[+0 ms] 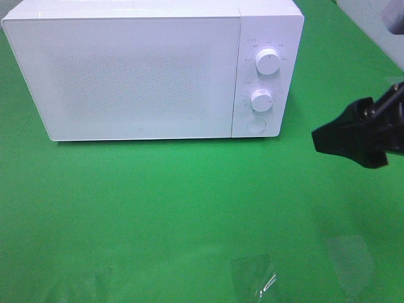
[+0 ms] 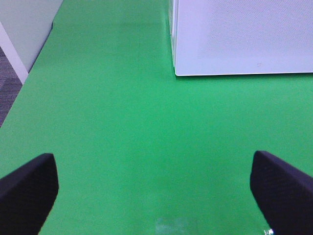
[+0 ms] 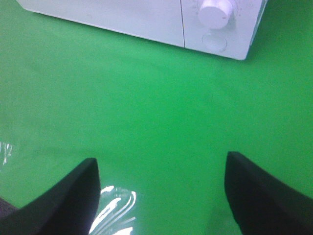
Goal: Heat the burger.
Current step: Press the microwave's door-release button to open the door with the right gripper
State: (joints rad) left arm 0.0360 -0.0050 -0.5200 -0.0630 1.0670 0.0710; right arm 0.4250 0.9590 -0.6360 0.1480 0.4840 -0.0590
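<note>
Burger: not in view in any of the 3 views. Location cannot be told. None shows on the green cloth in front of the microwave. Its door is shut and frosted white, so the inside is hidden.

Handling (judged from the task alone): likely light, soft and easily crushed. Stacked layers would tend to slide if it is tipped or squeezed high up. The bun may be slick.

Hold point (judged): across the widest part, pads on opposite sides at patty level, closing only until it stops giving. Carry level.

Left gripper: fingers spread wide, nothing between them. It hangs over bare cloth, well apart from the microwave's near corner.

Right gripper: fingers apart, nothing between them. It hangs over the cloth to the right of the microwave and faces the control panel.

Controls: 2 knobs, upper and lower, with 1 round button beneath them.

Status (judged): with the door closed and no food showing, the step in hand cannot be fixed. Either the door has yet to be opened, or the burger is already inside.
</note>
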